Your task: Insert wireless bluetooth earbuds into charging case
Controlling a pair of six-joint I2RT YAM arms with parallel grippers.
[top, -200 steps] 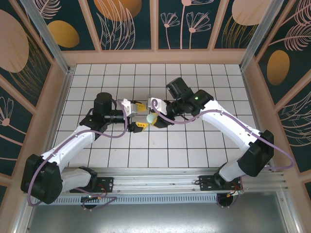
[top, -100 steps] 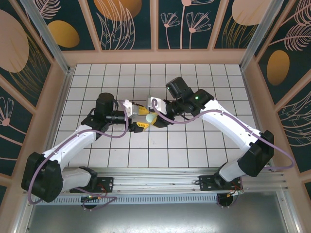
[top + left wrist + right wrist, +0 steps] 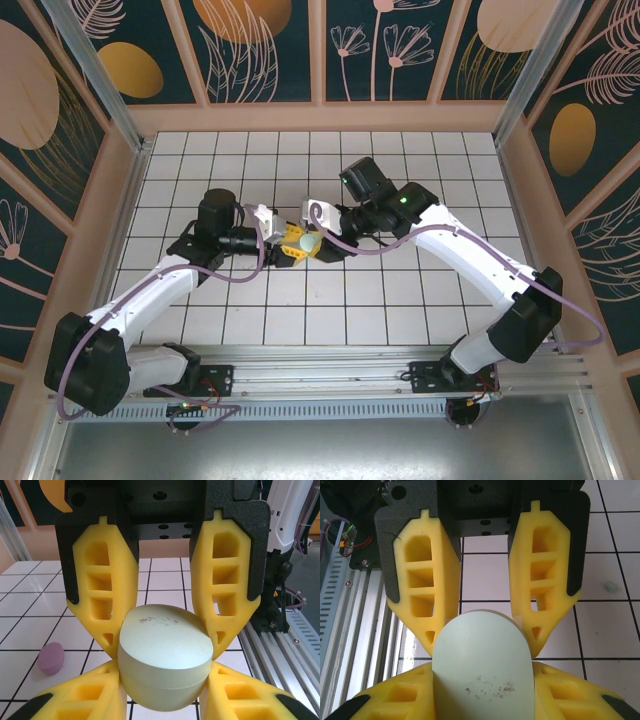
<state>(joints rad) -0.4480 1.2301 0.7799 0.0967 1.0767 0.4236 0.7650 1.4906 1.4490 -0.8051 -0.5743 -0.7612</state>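
Above the tiled bench (image 3: 400,300), the left gripper (image 3: 290,245) and right gripper (image 3: 322,243) met head-on, both sets of jaws clenched on the mint charging case (image 3: 165,650). A mint earbud (image 3: 610,585) lay on a tile. A pink piece (image 3: 51,658), possibly another earbud, lay apart.

Both arms reach inward, left wrist nearly level, right tilted down, meeting mid-table; L gripper (image 3: 291,245) & R gripper (image 3: 322,246) face-to-face, each clamped on same mint case (image 3: 308,240).
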